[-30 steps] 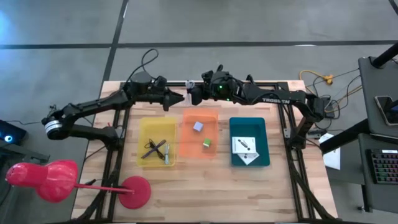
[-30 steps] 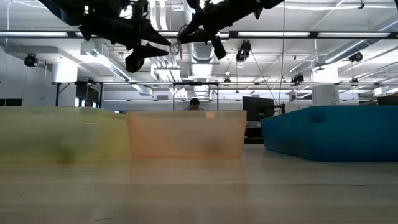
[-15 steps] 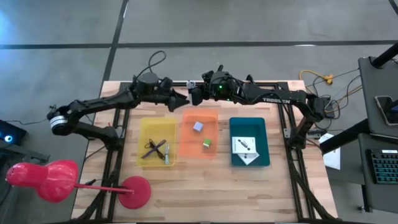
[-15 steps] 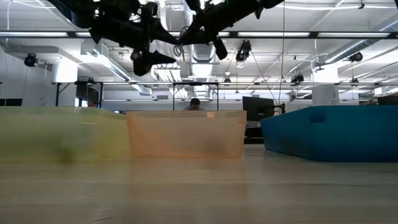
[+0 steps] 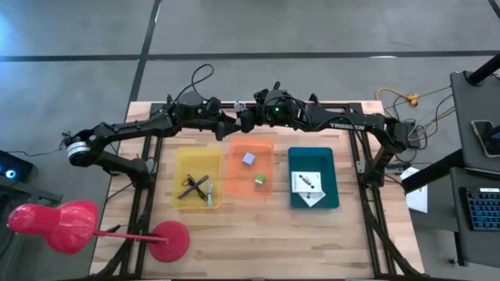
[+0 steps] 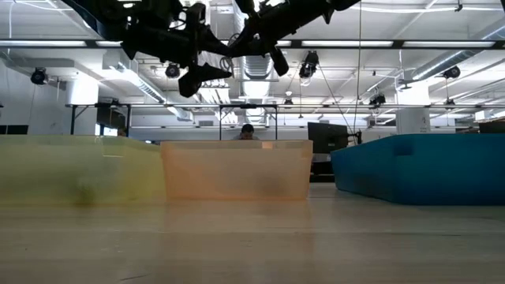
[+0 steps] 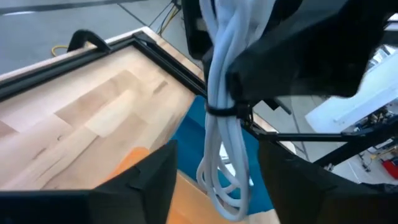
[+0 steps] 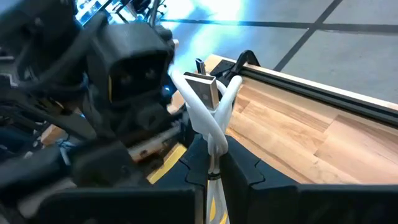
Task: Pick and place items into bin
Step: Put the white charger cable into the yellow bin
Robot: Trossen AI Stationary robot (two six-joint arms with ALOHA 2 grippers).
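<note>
Two Grippers, One White Cable, Mid-Air Handover

Right gripper (image 8: 211,163) clenched on white cable (image 7: 227,106), held high above the far edge of orange bin (image 5: 251,168). Left gripper (image 7: 214,177) spread wide, fingers flanking the hanging loops, not yet closed. Next, probably: close, release, carry to a bin. Nearby: yellow bin (image 5: 196,179), blue bin (image 5: 313,178). Arms crowded together.

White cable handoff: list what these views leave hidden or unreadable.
- White cable: in the high view, it is hidden among the two arms' wrists.
- Left gripper: the left wrist view shows its fingers either side of the cable, but not whether they touch it.
- Bin contents: in the low view, the yellow bin, orange bin and teal bin walls hide what is inside.
- White printed cards: print too small in the high view.
</note>
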